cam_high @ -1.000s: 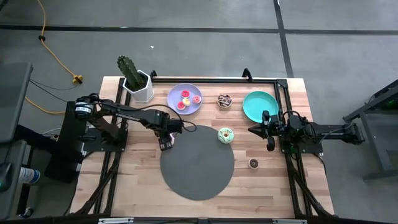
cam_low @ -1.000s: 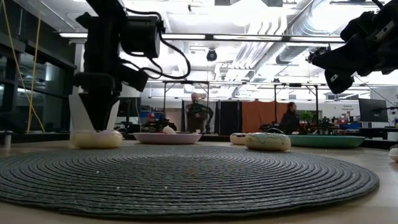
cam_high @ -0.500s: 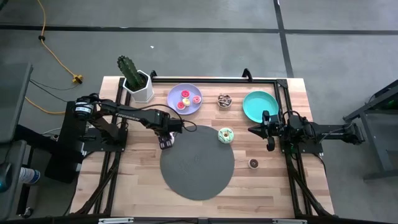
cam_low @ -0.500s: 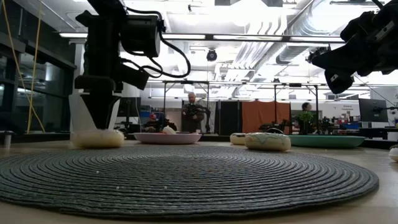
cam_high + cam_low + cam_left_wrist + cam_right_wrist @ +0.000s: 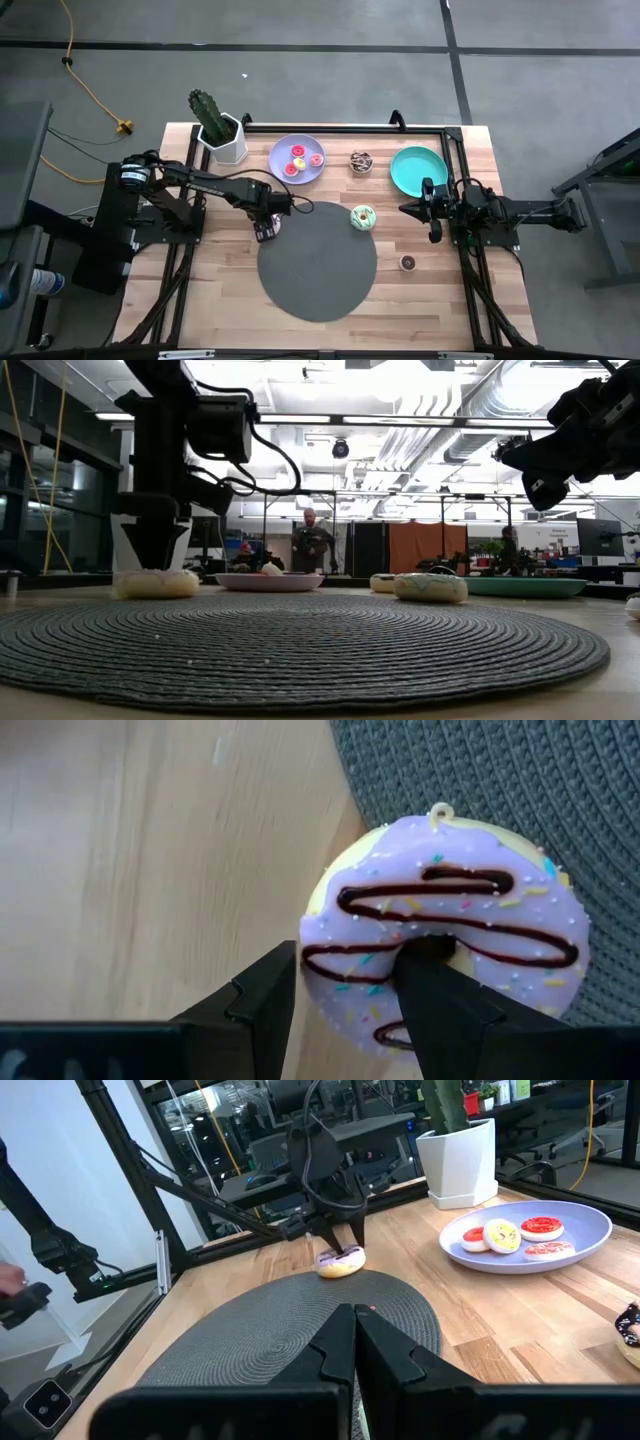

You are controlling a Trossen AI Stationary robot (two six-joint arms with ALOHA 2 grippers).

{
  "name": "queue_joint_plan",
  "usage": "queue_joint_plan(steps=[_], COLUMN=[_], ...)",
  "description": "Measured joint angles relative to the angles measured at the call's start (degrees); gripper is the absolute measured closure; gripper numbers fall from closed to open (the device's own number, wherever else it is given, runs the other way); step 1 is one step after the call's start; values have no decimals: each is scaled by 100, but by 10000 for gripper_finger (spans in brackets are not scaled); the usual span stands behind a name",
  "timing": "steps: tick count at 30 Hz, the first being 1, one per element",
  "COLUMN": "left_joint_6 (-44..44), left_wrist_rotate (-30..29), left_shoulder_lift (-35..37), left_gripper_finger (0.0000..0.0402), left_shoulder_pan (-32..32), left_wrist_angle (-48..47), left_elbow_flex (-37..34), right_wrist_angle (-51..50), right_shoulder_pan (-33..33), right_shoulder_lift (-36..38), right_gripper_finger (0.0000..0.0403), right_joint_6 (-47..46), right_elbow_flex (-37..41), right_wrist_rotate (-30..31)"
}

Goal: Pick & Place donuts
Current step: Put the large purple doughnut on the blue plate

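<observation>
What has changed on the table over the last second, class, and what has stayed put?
The left pincer, part open around the purple donut's ring at the mat's edge, shifted slightly along with its arm; the donut stays down. The right pincer stayed shut and hovering; the lavender plate, teal plate and green donut did not move.

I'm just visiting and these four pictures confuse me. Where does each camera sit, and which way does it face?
High view: above the table, looking straight down; both arms show, left pincer at the mat edge.
Low view: at table-top height, looking across the mat into the room; both arms come in from above.
Left wrist view: on the left arm, looking past its fingers, which stand part open astride the purple-iced donut's ring.
Right wrist view: on the right arm, looking past its shut pincer across the mat.
Shared: the right wrist view also shows that donut and the left arm.
</observation>
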State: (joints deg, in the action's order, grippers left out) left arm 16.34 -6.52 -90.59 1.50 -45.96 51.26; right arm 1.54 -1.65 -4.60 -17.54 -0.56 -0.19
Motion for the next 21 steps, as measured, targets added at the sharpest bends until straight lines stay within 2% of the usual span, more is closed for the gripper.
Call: queue_joint_plan(steps=[12,21], left_joint_6=[-2,-2], left_wrist_rotate=[236,250], left_shoulder_lift=[0,0], left_gripper_finger=[238,298], left_shoulder_pan=[0,0], left_wrist_angle=[306,313], left_elbow_flex=[-192,-194], right_wrist_angle=[0,-2], right_shoulder_pan=[2,2], right_shoulder_lift=[0,0], right_gripper_finger=[402,402], right_joint_6=[2,0], right_elbow_flex=[0,2], right_wrist_rotate=[0,-2])
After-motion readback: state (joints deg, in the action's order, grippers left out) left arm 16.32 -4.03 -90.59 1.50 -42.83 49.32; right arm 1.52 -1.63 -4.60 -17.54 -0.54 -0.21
